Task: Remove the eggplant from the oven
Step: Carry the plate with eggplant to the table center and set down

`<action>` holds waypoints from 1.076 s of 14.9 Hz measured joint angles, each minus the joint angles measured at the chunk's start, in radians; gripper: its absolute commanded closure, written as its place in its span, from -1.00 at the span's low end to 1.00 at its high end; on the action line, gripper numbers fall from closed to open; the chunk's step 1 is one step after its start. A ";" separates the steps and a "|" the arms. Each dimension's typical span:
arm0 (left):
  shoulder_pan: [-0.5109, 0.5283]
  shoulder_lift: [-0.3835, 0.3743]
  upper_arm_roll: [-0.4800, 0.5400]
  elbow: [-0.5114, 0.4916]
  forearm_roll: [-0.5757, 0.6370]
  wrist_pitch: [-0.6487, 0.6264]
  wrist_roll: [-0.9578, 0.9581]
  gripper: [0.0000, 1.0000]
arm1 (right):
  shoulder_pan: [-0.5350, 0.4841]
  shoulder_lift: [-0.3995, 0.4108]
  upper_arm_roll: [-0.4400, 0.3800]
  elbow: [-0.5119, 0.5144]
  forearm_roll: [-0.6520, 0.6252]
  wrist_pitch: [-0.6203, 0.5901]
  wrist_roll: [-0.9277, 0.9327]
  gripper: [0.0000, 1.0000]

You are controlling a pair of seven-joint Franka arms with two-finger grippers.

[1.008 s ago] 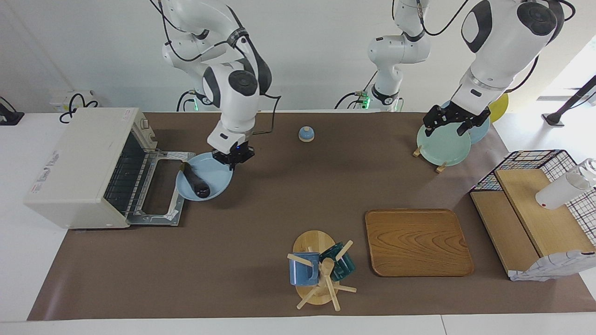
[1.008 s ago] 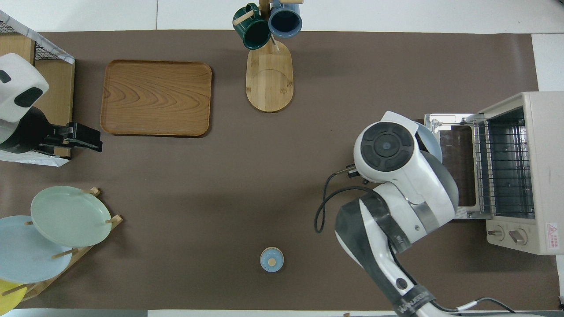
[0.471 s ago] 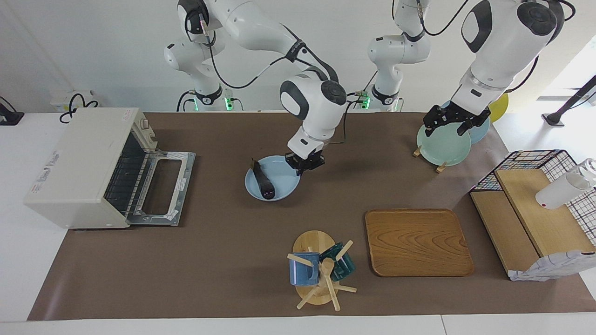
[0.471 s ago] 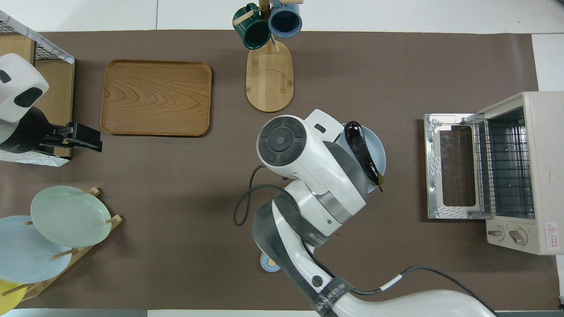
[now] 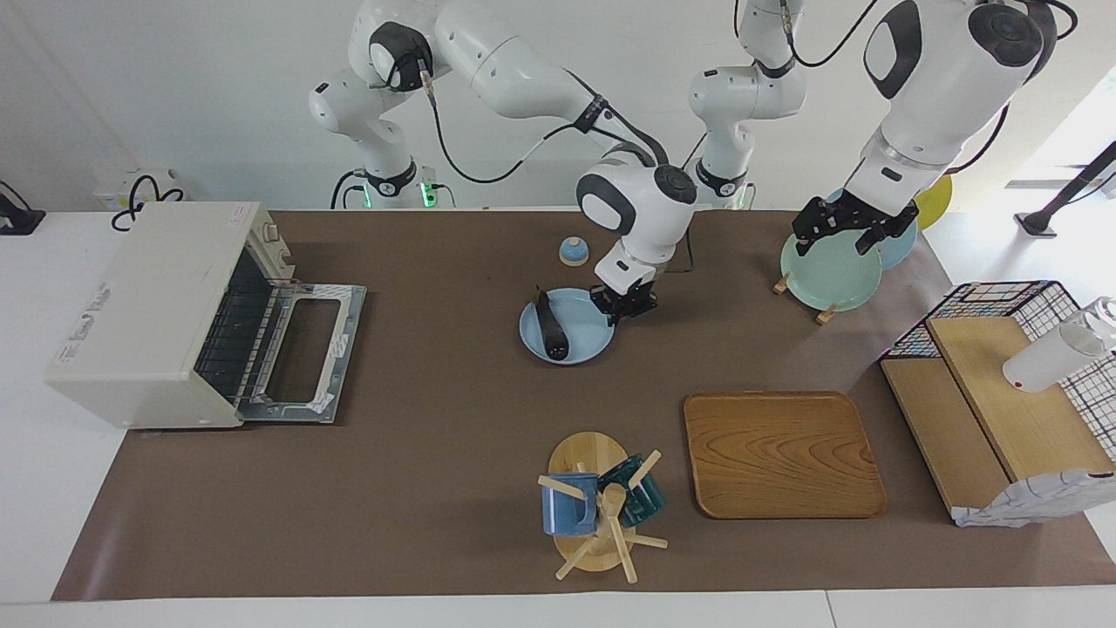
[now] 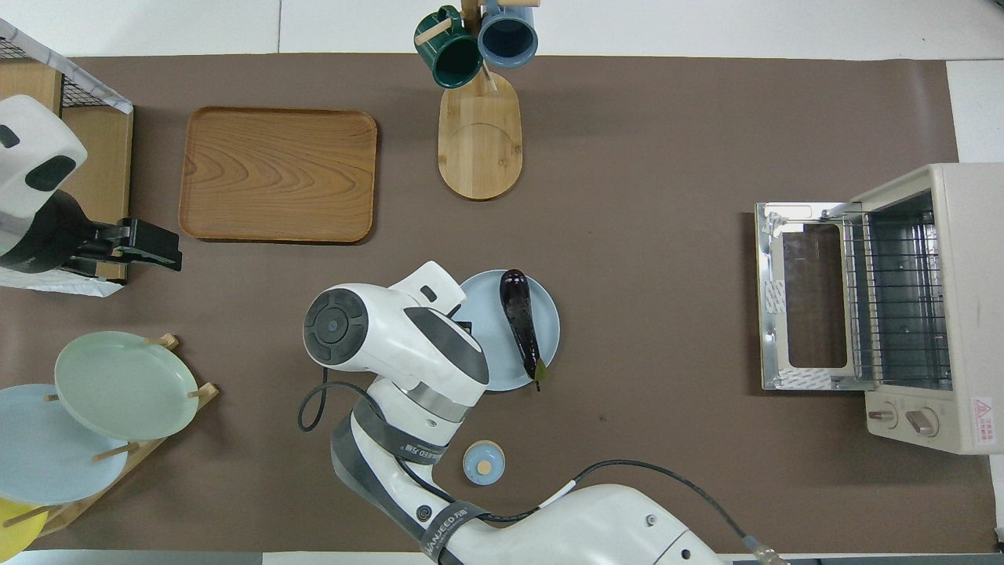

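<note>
Two arms, only the right one is working. Right gripper is down at the rim of the plate, fingertips pinched together on that rim, on the side toward the left arm's end of the table. The plate looks set down on the mat mid-table.

Eggplant lies on the plate, well apart from the oven, whose door hangs open with bare racks inside. So the eggplant is out. My read: the only step left is letting go of the plate and lifting clear.

Key relation:
- From the right gripper, the eggplant lies across the plate toward the oven end, not touching the fingers.
- Its long axis runs roughly toward and away from the robots, a bit slanted, stem tip at the nearer end and just over the rim.
- The right arm is by far the nearer.
- A straight-up retreat should miss it; a sweep toward the oven end would not.

Left gripper waits, fingers apart and holding nothing, high beside the plate rack at its own end.

Views: overhead hides the right gripper under its wrist, so the grip reads from the facing view only. Overhead gives the eggplant's axis and stem overhang cleanly, plus the empty oven racks.
</note>
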 measured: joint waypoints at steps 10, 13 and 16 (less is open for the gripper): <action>0.000 0.000 0.000 0.000 0.000 0.000 0.000 -1.00 | -0.171 -0.149 -0.014 0.022 -0.028 -0.227 -0.297 0.51; 0.000 0.000 0.000 0.000 0.000 0.000 0.000 -1.00 | -0.308 -0.221 -0.016 -0.088 -0.028 -0.255 -0.436 0.83; 0.000 0.000 0.000 0.000 0.000 0.000 0.000 -1.00 | -0.410 -0.273 -0.016 -0.233 -0.067 -0.246 -0.513 0.86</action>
